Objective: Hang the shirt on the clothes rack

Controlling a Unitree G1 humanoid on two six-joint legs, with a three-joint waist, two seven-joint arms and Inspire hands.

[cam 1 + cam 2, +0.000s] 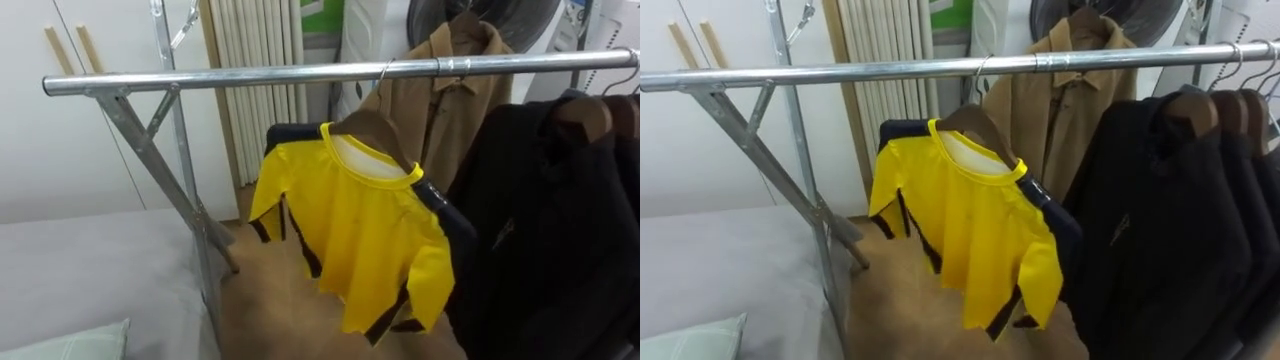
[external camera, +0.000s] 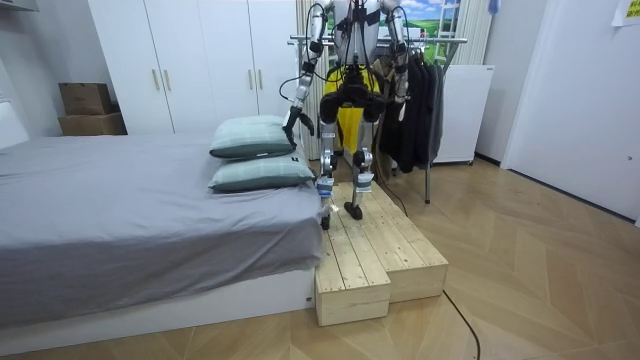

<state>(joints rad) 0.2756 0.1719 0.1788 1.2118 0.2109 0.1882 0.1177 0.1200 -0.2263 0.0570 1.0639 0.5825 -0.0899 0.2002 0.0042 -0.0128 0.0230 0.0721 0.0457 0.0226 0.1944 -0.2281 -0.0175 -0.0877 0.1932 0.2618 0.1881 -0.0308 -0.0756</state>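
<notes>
A yellow shirt (image 1: 365, 235) with dark trim hangs on a wooden hanger (image 1: 375, 128). The hanger's hook sits over the metal rail (image 1: 250, 78) of the clothes rack, and the shirt swings slightly askew, free of any hand. In the room view I stand on a wooden platform (image 2: 385, 250), facing the rack. My left hand (image 2: 293, 118) hangs low at the room view's left, fingers relaxed and empty. My right hand (image 2: 403, 96) is down by the dark clothes, too small to read.
A tan shirt (image 1: 450, 95) hangs behind the rail and several dark garments (image 1: 560, 220) crowd its right end. The rack's slanted leg (image 1: 165, 185) stands at left, beside the grey bed (image 1: 90, 270) with pillows (image 2: 250, 137). A pleated curtain is behind.
</notes>
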